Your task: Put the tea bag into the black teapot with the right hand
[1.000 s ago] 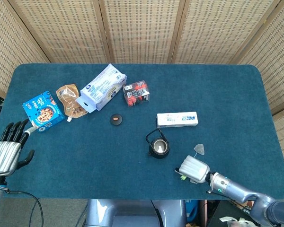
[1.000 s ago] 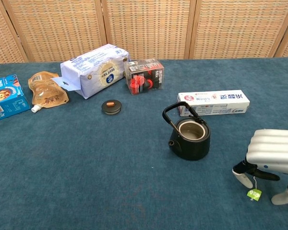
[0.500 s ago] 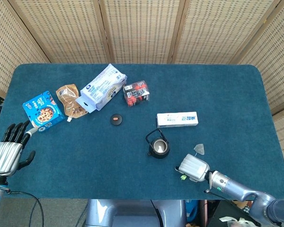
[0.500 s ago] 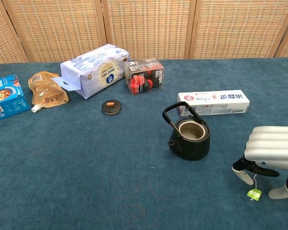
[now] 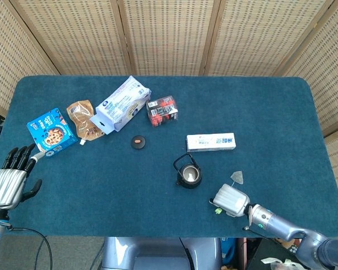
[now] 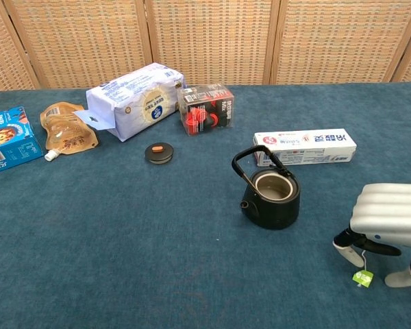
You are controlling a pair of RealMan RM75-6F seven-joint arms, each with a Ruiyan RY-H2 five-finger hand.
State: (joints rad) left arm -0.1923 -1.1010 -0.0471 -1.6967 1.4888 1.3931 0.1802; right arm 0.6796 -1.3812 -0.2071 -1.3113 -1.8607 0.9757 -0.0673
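The black teapot stands lidless and upright at the table's middle front. My right hand is low over the cloth to its right, fingers pointing down. They are open around the tea bag's string, and the green tag lies on the cloth by them. The grey tea bag lies on the cloth just beyond the hand; the chest view hides it. My left hand hovers open at the table's front left corner, holding nothing.
The teapot's lid lies left of the pot. A white toothpaste box, a red-black pack, a white bag, a brown pouch and a blue cookie box spread across the far half.
My right hand has shifted only slightly over the cloth, still with the tag lying by it. Everything else is as before.
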